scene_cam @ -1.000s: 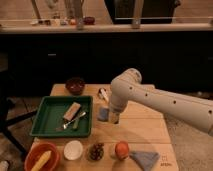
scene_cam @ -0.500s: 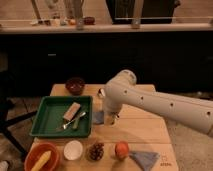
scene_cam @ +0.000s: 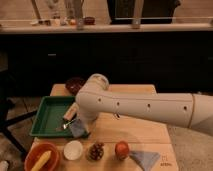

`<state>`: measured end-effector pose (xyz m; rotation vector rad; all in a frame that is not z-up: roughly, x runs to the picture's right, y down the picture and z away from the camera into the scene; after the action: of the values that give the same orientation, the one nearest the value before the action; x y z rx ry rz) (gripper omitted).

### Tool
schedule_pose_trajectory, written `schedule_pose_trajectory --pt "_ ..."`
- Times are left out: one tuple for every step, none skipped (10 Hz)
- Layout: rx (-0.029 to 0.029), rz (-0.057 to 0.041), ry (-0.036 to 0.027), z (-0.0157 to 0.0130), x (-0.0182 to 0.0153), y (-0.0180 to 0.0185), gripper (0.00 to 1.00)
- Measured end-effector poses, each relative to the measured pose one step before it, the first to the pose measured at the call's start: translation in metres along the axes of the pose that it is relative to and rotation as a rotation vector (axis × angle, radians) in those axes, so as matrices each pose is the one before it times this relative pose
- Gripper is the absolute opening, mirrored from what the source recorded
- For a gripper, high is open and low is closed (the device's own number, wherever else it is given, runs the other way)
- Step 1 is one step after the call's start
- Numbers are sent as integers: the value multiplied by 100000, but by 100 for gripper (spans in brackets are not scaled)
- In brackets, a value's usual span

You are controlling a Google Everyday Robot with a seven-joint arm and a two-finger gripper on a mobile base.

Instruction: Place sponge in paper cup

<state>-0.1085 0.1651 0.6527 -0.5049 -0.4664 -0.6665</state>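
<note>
- A white robot arm [scene_cam: 145,107] reaches in from the right over a wooden desk [scene_cam: 131,133].
- Its gripper [scene_cam: 79,122] hangs at the near corner of a green tray [scene_cam: 49,115], mostly hidden under the arm's bulky wrist.
- The fingers are together, clamped on the sponge [scene_cam: 78,131]. The sponge is a small blue-grey block that appears to be lifted clear of the desk.
- The paper cup [scene_cam: 73,150], white and upright, stands just in front of the sponge, near the desk's front edge.
- 2 neighbours flank the cup: an orange bowl [scene_cam: 31,154] holding a banana on the tray side, and a dark knobbly cluster [scene_cam: 96,151] on the other.
- Step in hand, as a judgement: carrying the sponge over to the cup.
- To do it well, centre the sponge above the rim, then lower it partway inside before letting go.
- The cup looks barely wider than the sponge and light enough to tip if nudged.
</note>
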Motion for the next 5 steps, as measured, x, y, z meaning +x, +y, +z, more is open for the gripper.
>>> schedule_pose_trajectory --pt "-1343 -7189 -1152 36 -1730 263 0" --pt "-1665 -5872 -1650 138 -1521 268 0" --pt "-2825 -7407 -1560 184 -1508 648 0" --pt "-2753 -5561 -1431 359 -1143 614 0" --pt "-2067 -3516 -1279 446 -815 207 0"
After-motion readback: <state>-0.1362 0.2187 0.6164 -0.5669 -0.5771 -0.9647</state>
